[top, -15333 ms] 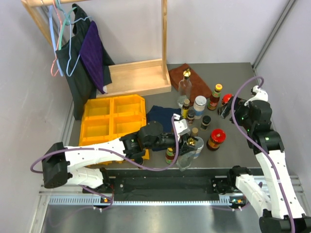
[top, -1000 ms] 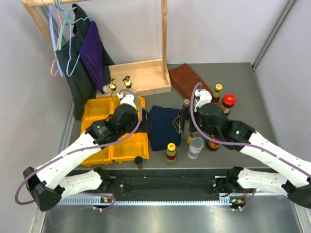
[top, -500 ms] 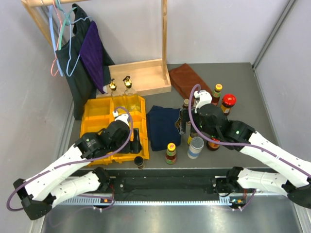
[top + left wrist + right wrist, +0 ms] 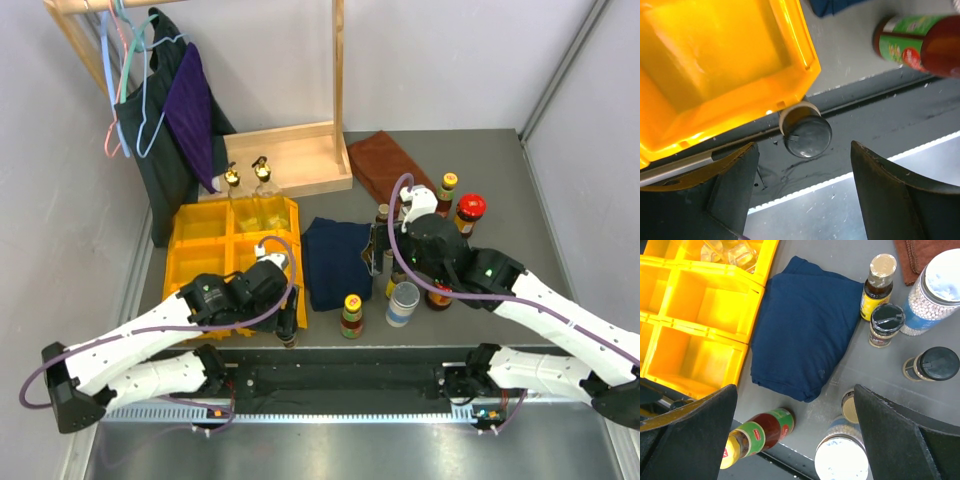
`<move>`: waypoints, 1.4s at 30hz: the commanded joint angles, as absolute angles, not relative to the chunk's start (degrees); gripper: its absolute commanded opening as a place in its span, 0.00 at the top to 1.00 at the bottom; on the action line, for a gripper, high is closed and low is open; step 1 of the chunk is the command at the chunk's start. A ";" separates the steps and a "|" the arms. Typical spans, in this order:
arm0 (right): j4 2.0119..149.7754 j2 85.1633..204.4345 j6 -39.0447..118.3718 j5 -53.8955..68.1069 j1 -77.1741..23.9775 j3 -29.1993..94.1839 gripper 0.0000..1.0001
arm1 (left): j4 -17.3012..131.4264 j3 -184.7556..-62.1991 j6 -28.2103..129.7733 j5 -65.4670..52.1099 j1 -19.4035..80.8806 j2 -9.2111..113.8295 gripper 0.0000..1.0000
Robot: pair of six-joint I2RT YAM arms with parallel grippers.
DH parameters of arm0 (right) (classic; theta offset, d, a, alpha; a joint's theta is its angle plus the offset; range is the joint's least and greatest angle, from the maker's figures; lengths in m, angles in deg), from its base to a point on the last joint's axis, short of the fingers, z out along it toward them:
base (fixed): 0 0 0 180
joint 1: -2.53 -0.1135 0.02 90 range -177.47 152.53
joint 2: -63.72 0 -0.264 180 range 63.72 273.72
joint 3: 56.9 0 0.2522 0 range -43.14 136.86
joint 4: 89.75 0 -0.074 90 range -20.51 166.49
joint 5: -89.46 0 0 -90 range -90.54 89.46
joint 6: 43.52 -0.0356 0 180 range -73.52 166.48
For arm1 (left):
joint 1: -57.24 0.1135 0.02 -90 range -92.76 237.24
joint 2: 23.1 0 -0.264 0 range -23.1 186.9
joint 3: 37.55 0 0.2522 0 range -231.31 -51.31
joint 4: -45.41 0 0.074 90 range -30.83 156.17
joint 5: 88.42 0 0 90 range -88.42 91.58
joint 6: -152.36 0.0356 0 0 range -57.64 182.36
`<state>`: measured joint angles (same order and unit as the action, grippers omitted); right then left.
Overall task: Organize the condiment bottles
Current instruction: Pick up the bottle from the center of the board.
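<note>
Left end effector [image 4: 803, 147] is held apart over the jar [image 4: 807, 136]; the bin [image 4: 806, 56] beside could be snagged, the jar knocked off the table [image 4: 850, 55]

The yellow bin [image 4: 715, 60] is glossy, slightly translucent plastic, with bright highlights on its walls. Just beside its near corner, the black-capped bottle [image 4: 805, 131] has a smooth, satin dark cap. Right of the bin, the navy cloth [image 4: 805, 330] is soft matt fabric lying on the dull grey bench [image 4: 835, 255]. The red sauce bottle [image 4: 920, 42] is shiny and has a glossy printed label. Beyond the bin, the wooden rack base [image 4: 300, 155] is pale, smooth bare wood. The left pincer [image 4: 804, 150] has matt black fingers [image 4: 890, 195].
</note>
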<state>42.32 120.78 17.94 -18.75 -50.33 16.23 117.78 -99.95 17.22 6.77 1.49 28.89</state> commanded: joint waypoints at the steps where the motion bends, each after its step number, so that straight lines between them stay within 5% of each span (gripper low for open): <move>1: 43.09 119.88 18.35 -19.87 -50.73 17.24 0.01 | 116.65 -99.21 14.99 7.64 -1.64 31.04 0.21; 25: 42.65 118.30 19.14 -21.10 -50.56 16.98 0.01 | 112.60 -97.28 10.59 14.15 -6.31 37.81 0.33; 29: 42.74 118.39 19.06 -20.84 -50.47 16.98 0.01 | 112.60 -97.36 10.42 14.33 -6.48 37.72 0.45; 32: 42.74 118.30 18.97 -20.75 -50.29 16.89 0.01 | 112.69 -97.71 10.50 13.98 -6.39 37.63 0.65; 33: 42.74 118.30 19.06 -20.75 -50.29 16.80 0.01 | 112.78 -97.80 10.51 13.89 -6.39 37.37 0.83; 35: 42.83 118.12 18.97 -20.66 -50.20 16.71 0.01 | 113.04 -98.24 10.59 13.63 -6.48 37.28 0.98; 42: 42.65 117.60 18.97 -21.01 -50.12 16.36 0.01 | 114.89 -101.93 11.82 11.95 -7.01 34.39 1.00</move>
